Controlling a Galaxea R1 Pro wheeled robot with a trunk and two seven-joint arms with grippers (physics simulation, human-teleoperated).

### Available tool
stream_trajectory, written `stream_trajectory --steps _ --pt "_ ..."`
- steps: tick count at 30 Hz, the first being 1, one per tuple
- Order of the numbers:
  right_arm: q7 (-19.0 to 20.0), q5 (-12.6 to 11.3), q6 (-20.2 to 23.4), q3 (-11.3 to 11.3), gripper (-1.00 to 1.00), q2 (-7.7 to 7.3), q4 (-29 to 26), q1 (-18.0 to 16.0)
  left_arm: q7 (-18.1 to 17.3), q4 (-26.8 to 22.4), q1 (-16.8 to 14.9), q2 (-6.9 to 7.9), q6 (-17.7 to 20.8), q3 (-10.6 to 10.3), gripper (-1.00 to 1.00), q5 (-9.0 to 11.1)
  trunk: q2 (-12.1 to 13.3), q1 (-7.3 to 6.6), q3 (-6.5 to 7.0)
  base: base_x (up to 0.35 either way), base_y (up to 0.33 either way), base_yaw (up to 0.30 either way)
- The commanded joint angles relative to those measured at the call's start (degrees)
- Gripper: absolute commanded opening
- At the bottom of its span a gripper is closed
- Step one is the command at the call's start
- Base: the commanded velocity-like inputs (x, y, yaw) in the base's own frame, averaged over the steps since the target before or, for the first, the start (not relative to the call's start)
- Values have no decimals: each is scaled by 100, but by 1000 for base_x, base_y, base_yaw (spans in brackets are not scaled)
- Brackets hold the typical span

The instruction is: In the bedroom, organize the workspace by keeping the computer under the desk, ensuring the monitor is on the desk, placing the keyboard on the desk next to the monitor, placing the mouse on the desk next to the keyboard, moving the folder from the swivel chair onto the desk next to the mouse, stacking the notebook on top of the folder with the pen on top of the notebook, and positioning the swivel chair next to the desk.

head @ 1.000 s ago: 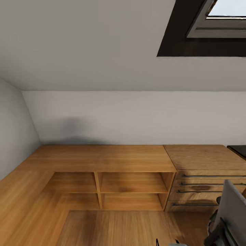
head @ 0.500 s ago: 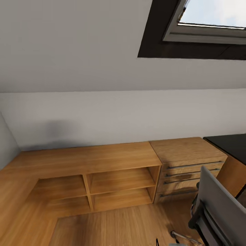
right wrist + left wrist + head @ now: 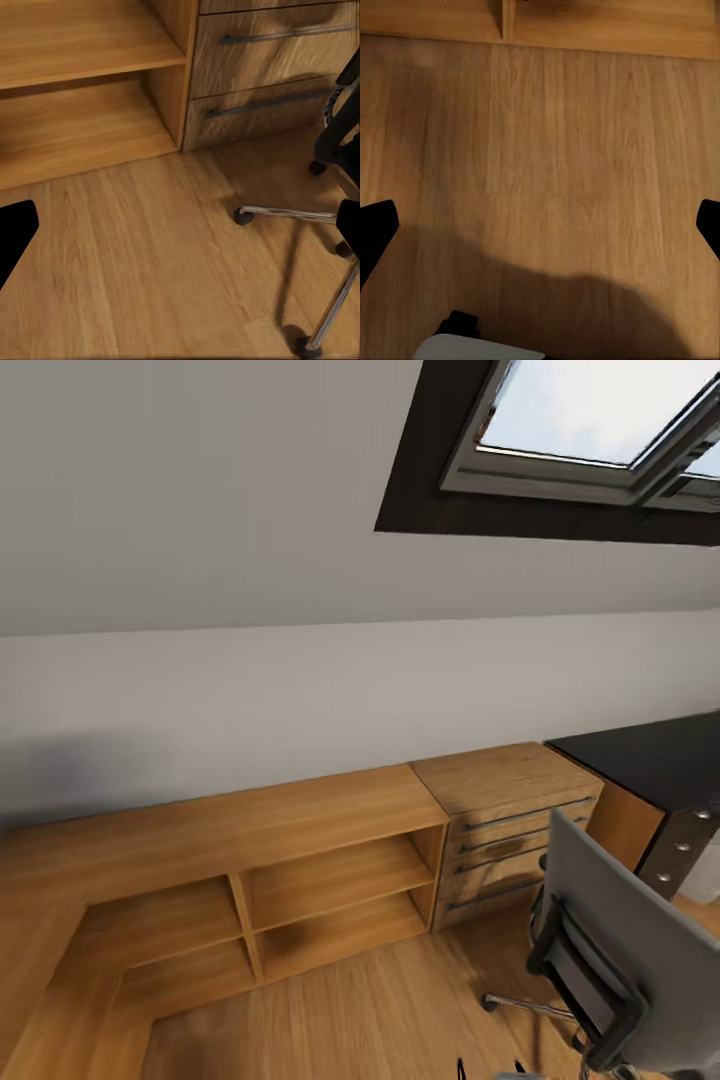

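The swivel chair (image 3: 625,950) stands at the lower right of the head view, its grey back toward me and its chrome base (image 3: 289,214) on the oak floor. Behind it, the glossy black top of the desk (image 3: 650,755) reaches in from the right, with dark drawers and silver knobs (image 3: 688,845) beneath. My left gripper (image 3: 540,232) hangs open over bare floor. My right gripper (image 3: 180,229) is open too, above the floor near the chair's casters. The computer's pale case shows partly under the desk at the right edge; the monitor, keyboard, mouse, folder, notebook and pen are out of view.
Low oak open shelves (image 3: 330,880) run along the pale grey wall, joined by an oak drawer unit (image 3: 505,810) with bar handles next to the desk. A skylight (image 3: 590,420) sits in the sloped ceiling. Oak plank floor (image 3: 380,1010) lies in front of the shelves.
The whole head view has swung to the right. The chair and the black desk top have come further into the picture, and the shelves have slid left. Nothing in the room itself has moved.
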Motion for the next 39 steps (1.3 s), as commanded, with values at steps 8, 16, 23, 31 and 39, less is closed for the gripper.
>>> stream_trajectory --steps 8,16,23,31,39 --pt "-53 0 -5 49 100 1 3 -6 47 4 -3 6 -27 -50 100 45 -7 2 -9 50 97 -300" --pt "-54 0 -5 48 100 0 3 -6 47 4 -3 6 -27 -50 100 45 -7 2 -9 6 11 -300" --pt "-55 0 -5 41 100 0 -3 -6 47 5 -3 1 -27 -50 100 45 -7 2 -9 1 1 -300" --pt "-62 -3 3 33 100 7 2 -6 53 5 -3 4 -37 -43 100 38 -7 2 -19 0 0 -293" --pt "-63 -8 4 24 100 9 1 -6 55 5 -3 1 -42 -42 100 37 -7 2 -53 59 17 -270"
